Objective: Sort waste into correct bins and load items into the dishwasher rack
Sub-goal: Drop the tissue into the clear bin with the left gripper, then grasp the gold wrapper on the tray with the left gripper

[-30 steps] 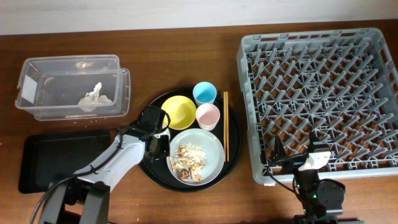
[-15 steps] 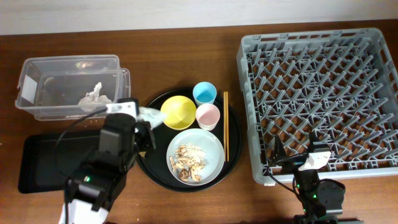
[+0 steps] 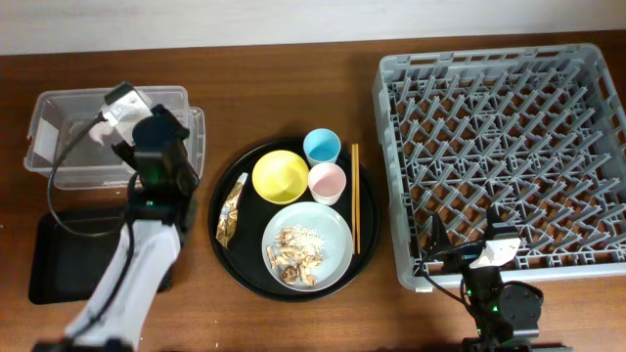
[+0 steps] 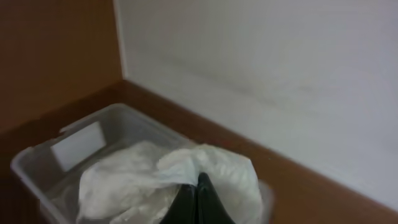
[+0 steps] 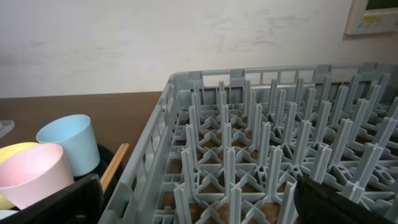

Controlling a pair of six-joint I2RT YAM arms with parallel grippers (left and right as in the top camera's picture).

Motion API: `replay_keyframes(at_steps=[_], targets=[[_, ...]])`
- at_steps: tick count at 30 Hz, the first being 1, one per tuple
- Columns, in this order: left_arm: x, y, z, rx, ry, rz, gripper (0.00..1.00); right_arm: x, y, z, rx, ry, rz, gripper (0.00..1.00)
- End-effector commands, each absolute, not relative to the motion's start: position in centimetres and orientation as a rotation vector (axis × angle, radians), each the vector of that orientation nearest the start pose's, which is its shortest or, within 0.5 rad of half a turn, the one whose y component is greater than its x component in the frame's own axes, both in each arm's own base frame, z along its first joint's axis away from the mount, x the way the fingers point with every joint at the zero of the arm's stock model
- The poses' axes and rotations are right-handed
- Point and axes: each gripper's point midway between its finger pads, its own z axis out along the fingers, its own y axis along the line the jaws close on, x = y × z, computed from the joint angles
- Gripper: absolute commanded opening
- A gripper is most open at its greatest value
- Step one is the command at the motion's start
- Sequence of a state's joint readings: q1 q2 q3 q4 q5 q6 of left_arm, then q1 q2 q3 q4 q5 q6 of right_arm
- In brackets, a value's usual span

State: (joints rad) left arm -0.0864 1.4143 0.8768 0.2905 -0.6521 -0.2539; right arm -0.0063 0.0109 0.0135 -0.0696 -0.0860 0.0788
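My left gripper [image 3: 119,125] is shut on a crumpled white napkin [image 4: 214,168] and hangs over the clear plastic box [image 3: 59,103], whose white label [image 4: 76,144] shows in the left wrist view. More white paper [image 4: 112,186] lies beneath it in the box. The brown-and-gold wrapper [image 3: 231,210] lies on the round black tray [image 3: 235,269]. Also on that tray are the yellow bowl [image 3: 281,176], blue cup [image 3: 321,147], pink cup [image 3: 327,182], chopsticks [image 3: 355,196] and a plate [image 3: 333,227] with food scraps [image 3: 296,254]. My right gripper [image 3: 465,259] stands open at the grey rack's [image 3: 509,147] near edge, holding nothing.
A flat black rectangular tray [image 3: 68,259] lies in front of the clear box, partly under my left arm. The rack [image 5: 261,143] fills the right wrist view, with the blue cup [image 5: 67,142] and pink cup [image 5: 31,180] to its left.
My left gripper has carried the napkin from the round tray's left side up and over the clear box. The wrapper now lies uncovered on the tray. The right arm has not moved.
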Motion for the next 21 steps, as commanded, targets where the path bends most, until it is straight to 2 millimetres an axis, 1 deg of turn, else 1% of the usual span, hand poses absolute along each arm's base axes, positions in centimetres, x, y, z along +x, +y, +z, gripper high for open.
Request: replay_keyframes(at_steps=[1,2,3,5,6,7,8,9,10,11,12,13,14,15,16,17,18,19,20,21], targets=[[44.4,9.5,21.4,-0.631,1.716,0.444,0.20,24.6,1.3,15.7,0.006,1.644,0.123,0.99],[44.8,10.2,20.6,-0.645,1.714,0.456,0.43,24.6,1.3,15.7,0.006,1.644,0.123,0.99],[45.4,10.4,20.0,-0.643,1.709,0.443,0.60,24.6,1.3,15.7,0.006,1.644,0.124,0.99],[45.9,10.1,20.0,-0.618,1.716,0.399,0.63,24.6,1.3,15.7,0.006,1.644,0.123,0.99],[46.0,9.6,20.4,-0.606,1.709,0.378,0.66,24.6,1.3,15.7,0.006,1.644,0.123,0.99],[45.9,9.2,20.7,-0.599,1.707,0.370,0.66,24.6,1.3,15.7,0.006,1.644,0.123,0.99],[45.6,8.2,21.5,-0.580,1.711,0.355,0.70,24.6,1.3,15.7,0.006,1.644,0.123,0.99],[45.0,7.2,22.7,-0.560,1.711,0.336,0.76,24.6,1.3,15.7,0.006,1.644,0.124,0.99],[44.3,6.0,24.0,-0.537,1.714,0.315,0.86,24.6,1.3,15.7,0.005,1.644,0.123,0.99],[43.1,4.5,25.1,-0.502,1.733,0.292,0.92,24.6,1.3,15.7,0.006,1.644,0.123,0.99],[41.7,2.9,25.7,-0.456,1.775,0.270,0.92,24.6,1.3,15.7,0.006,1.644,0.124,0.99],[40.3,0.8,25.3,-0.376,1.854,0.222,0.92,24.6,1.3,15.7,0.006,1.644,0.123,0.99],[38.5,-2.2,24.4,-0.256,1.959,0.128,0.92,24.6,1.3,15.7,0.006,1.644,0.123,0.99],[36.8,-5.0,23.0,-0.139,2.064,0.024,0.92,24.6,1.3,15.7,0.006,1.644,0.124,0.99],[34.7,-7.2,20.8,-0.035,2.189,-0.060,0.92,24.6,1.3,15.7,0.006,1.644,0.123,0.99],[33.7,-7.9,19.3,0.006,2.263,-0.079,0.92,24.6,1.3,15.7,0.006,1.644,0.123,0.99],[32.4,-8.1,17.3,0.038,2.357,-0.073,0.91,24.6,1.3,15.7,0.005,1.644,0.123,0.99],[31.5,-7.9,15.5,0.051,2.430,-0.051,0.89,24.6,1.3,15.7,0.005,1.644,0.123,0.99],[31.1,-8.0,13.8,0.066,2.496,-0.043,0.82,24.6,1.3,15.7,0.006,1.644,0.123,0.99],[31.1,-8.1,12.4,0.074,2.541,-0.034,0.82,24.6,1.3,15.7,0.006,1.644,0.123,0.99]])
